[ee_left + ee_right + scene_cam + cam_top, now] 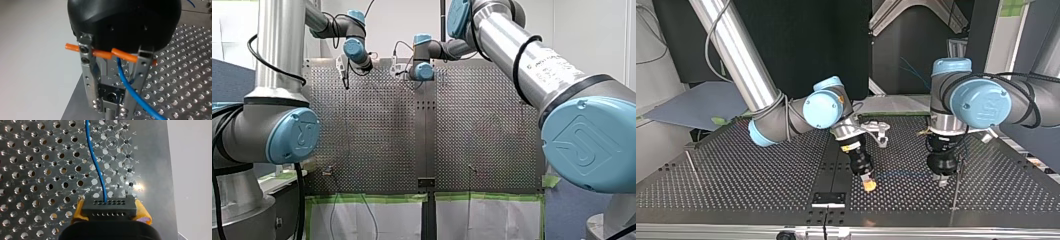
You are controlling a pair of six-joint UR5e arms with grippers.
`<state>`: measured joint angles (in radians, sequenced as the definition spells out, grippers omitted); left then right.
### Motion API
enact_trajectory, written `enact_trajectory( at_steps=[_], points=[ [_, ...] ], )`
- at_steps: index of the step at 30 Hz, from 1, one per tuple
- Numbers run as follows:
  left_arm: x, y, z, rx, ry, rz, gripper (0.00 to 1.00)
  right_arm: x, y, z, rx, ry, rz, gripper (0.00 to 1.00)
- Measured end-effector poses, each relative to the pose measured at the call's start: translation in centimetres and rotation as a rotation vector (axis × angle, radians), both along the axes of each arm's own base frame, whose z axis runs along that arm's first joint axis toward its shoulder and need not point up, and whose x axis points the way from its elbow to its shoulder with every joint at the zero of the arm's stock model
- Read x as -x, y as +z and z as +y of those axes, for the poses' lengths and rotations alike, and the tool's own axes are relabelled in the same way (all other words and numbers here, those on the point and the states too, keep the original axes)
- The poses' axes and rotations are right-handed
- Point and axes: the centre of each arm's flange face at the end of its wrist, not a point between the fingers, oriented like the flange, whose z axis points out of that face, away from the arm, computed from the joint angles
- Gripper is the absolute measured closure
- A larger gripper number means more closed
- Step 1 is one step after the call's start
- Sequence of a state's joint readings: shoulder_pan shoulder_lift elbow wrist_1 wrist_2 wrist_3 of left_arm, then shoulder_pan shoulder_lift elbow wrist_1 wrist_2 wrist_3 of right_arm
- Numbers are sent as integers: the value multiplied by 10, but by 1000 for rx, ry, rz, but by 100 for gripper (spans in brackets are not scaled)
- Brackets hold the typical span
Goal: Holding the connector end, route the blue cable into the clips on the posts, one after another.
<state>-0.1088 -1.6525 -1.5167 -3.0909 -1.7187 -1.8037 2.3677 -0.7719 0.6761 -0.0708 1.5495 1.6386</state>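
Quick status: my right gripper (110, 213) is closed down on the black connector (109, 205), with 1 yellow pad (79, 212) on each short end, so the gap is only as wide as the connector body. 2 rows of pin holes face away from the gripper. The blue cable (96, 162) comes out of the row farther from it, then snakes off ahead of the connector over the perforated table (37, 170). From the top view, the connector end hangs low over the table, and the cable runs sideways from the connector to my left gripper (942, 181). A thin post (956, 187) stands just beside that gripper, on the side away from the connector. In the left wrist view the cable passes through my left gripper, right next to a black clip block (111, 93) with a screw head in it. Orange tubes (124, 55) cross the gripper higher up. Can't tell whether the left gripper is actually clamping anything.
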Motion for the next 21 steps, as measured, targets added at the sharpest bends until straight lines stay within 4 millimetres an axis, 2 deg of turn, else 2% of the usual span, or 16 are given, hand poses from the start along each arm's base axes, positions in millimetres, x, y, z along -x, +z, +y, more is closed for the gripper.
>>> enact_trajectory(
  at_steps=[1,21],
  points=[
    [0,0,0,0,0,0,100,0,0,0,0,0,0,100],
    [1,-1,0,-1,16,7,100,0,-2,0,-3,-1,4,100]
  ],
)
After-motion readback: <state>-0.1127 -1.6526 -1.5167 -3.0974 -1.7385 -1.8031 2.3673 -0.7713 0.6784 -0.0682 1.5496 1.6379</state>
